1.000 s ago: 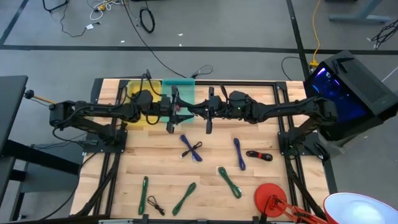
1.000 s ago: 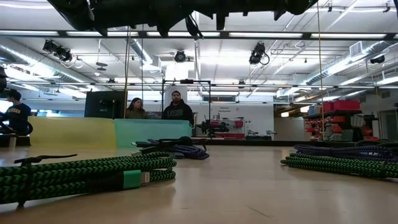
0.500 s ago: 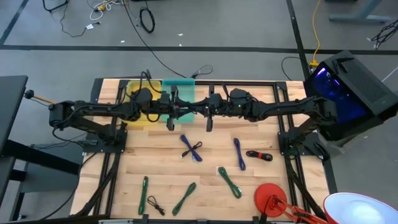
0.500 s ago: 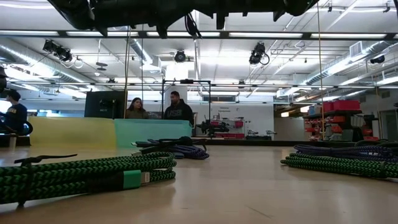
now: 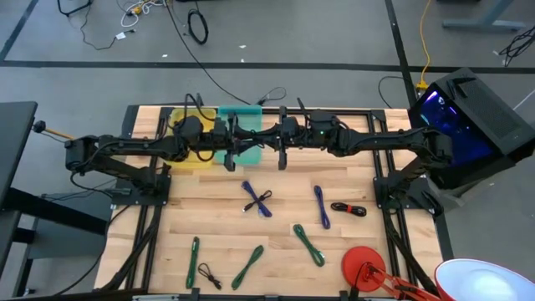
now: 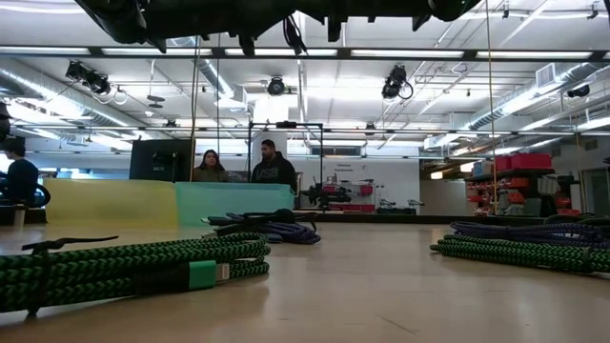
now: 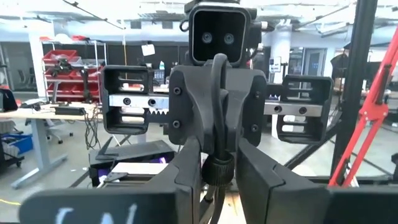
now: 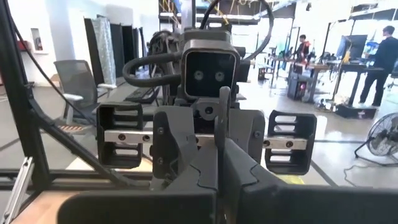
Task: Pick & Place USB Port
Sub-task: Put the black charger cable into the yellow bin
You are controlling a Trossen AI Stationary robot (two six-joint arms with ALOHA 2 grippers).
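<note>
Meeting nose to nose above the far edge of the counter (image 5: 217, 226), the two arms reach in from opposite sides, as the high view shows. The left hand (image 5: 230, 150) and the right hand (image 5: 282, 150) hang near each other over a teal bin (image 5: 244, 113), with a yellow bin (image 5: 174, 119) just beside it under the left arm.

From above, the state of neither hand can be read. The left wrist view settles the left one: its fingers (image 7: 186, 180) stand narrowly apart, closed on the ribbed collar of a black cable (image 7: 218, 171), which runs on toward the facing right hand. In the right wrist view the right hand's own fingers are pressed together; a thin dark strip rises at their meeting line, and whether it is gripped cannot be told.

Only the high view shows all the loose cables spread over the near half of the counter, well apart from both hands: a blue cable (image 5: 257, 199), a second blue one (image 5: 322, 206), a black-and-red one (image 5: 349, 209) and three green ones, among them a green cable (image 5: 308, 244) near a red disc (image 5: 364, 266).

The low view shows the hands only as dark shapes at its upper edge. It alone shows braided green cord (image 6: 143, 267) lying close by and people (image 6: 274, 167) standing beyond the bins.
</note>
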